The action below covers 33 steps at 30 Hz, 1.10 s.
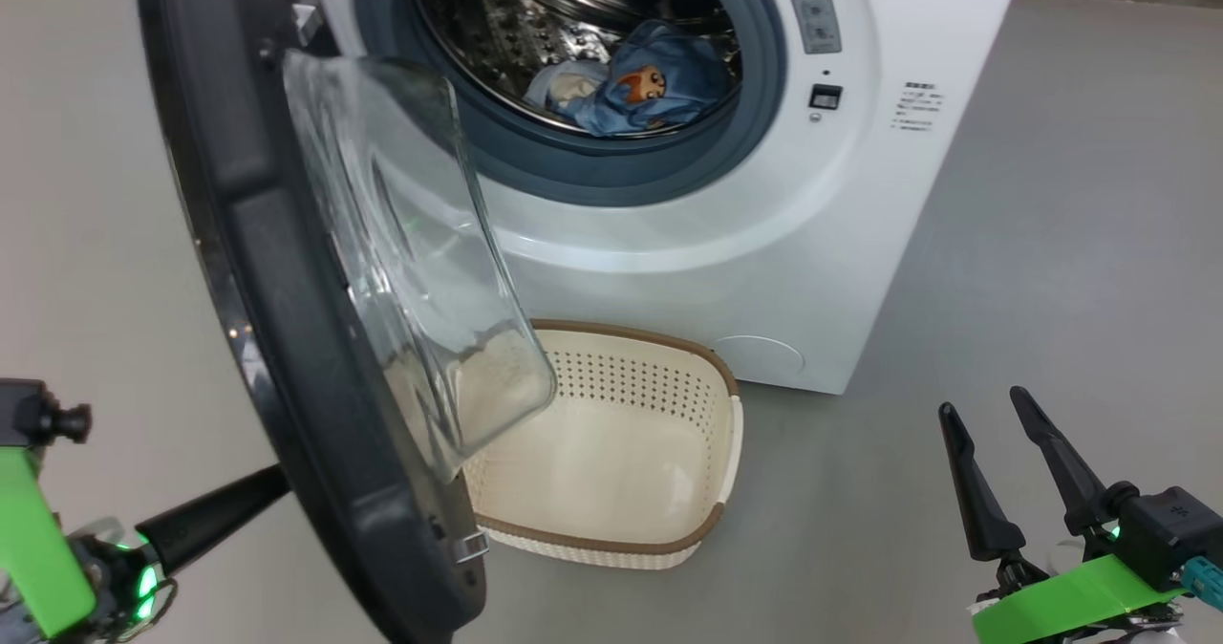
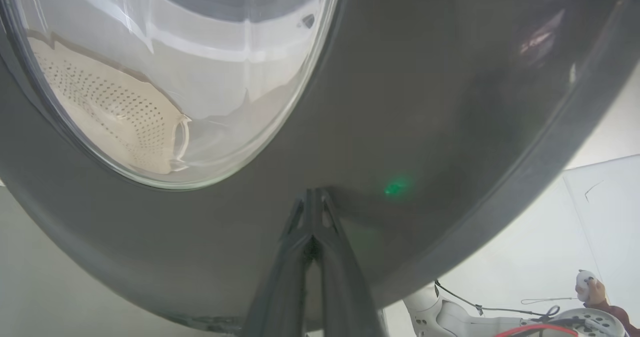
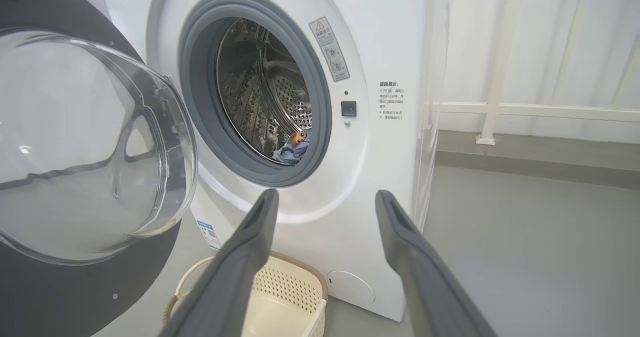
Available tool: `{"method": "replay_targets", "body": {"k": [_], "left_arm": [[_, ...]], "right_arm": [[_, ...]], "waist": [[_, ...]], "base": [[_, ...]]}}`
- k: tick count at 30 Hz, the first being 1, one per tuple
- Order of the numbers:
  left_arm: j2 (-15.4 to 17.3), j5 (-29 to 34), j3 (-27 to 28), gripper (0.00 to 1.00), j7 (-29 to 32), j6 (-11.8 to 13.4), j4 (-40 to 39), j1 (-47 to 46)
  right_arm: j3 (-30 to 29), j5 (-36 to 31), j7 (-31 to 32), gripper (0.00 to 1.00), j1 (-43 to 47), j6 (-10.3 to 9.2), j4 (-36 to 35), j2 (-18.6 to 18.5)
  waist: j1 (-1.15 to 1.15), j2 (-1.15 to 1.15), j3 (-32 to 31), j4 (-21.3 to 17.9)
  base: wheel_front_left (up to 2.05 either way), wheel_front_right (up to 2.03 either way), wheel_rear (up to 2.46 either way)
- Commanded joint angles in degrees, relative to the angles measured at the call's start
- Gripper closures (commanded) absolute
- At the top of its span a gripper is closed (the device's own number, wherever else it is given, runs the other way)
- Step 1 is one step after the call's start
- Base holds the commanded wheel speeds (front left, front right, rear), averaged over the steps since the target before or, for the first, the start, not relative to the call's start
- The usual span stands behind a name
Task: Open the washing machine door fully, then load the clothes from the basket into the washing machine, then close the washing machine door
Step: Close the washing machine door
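Observation:
The white washing machine point(image 1: 860, 195) stands with its steel drum exposed. Its glossy black door point(image 1: 287, 338) hangs partly swung out to the left, glass bowl point(image 1: 420, 271) facing the machine. The light blue clothes point(image 1: 631, 90) lie inside the drum, also seen as clothes point(image 3: 295, 149). On the floor under the opening, the cream basket point(image 1: 726, 434) sits empty. My left gripper point(image 1: 277, 482) is shut, its tips point(image 2: 312, 193) pressed against the door's outer face point(image 2: 425, 102). My right gripper point(image 1: 982, 402) hangs open and empty at the right, gripper point(image 3: 326, 195) aimed at the machine front point(image 3: 380, 37).
Grey floor point(image 1: 1051, 243) stretches to the right of the machine. A white rail point(image 3: 500, 109) and wall stand behind that. A person's hand point(image 2: 587, 284) shows far off at the lower right of the left wrist view. The basket point(image 3: 295, 287) lies close to the door's swing.

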Motion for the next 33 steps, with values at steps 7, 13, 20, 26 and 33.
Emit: {"method": "replay_targets", "body": {"k": [7, 13, 20, 26, 33], "left_arm": [[-0.48, 1.83, 0.74, 1.00, -1.94, 0.26, -4.61, -2.14], [-1.22, 2.66, 0.75, 1.00, -3.20, 0.99, -4.84, -2.92], [-1.26, 3.15, 0.89, 1.00, -3.67, 1.18, -4.50, -4.05], [-1.40, 3.60, 1.21, 1.00, -4.42, 1.14, -3.47, -5.31], [-1.57, 3.90, 1.47, 1.00, -4.89, 0.90, -2.55, -5.77]], "right_arm": [[0.14, -0.43, -0.28, 0.00, -1.11, 0.25, -1.86, 0.12], [-0.23, -0.50, -0.28, 0.00, -1.33, 0.25, -1.95, 0.55], [-0.85, -0.51, -0.28, 0.00, -1.40, 0.25, -2.04, 0.91], [-1.14, -0.56, -0.28, 0.00, -1.52, 0.25, -2.20, 1.23], [-1.52, -0.66, -0.28, 0.00, -1.30, 0.25, -2.22, 1.36]], "waist": [[0.00, 0.00, 1.10, -4.69], [0.00, 0.00, 1.53, -7.42], [0.00, 0.00, 2.13, -10.89], [0.00, 0.00, 2.44, -12.77], [0.00, 0.00, 2.37, -13.11]], "base": [[0.00, 0.00, 0.00], [0.00, 0.00, 0.00], [0.00, 0.00, 0.00], [0.00, 0.00, 0.00], [0.00, 0.00, 0.00]]}}
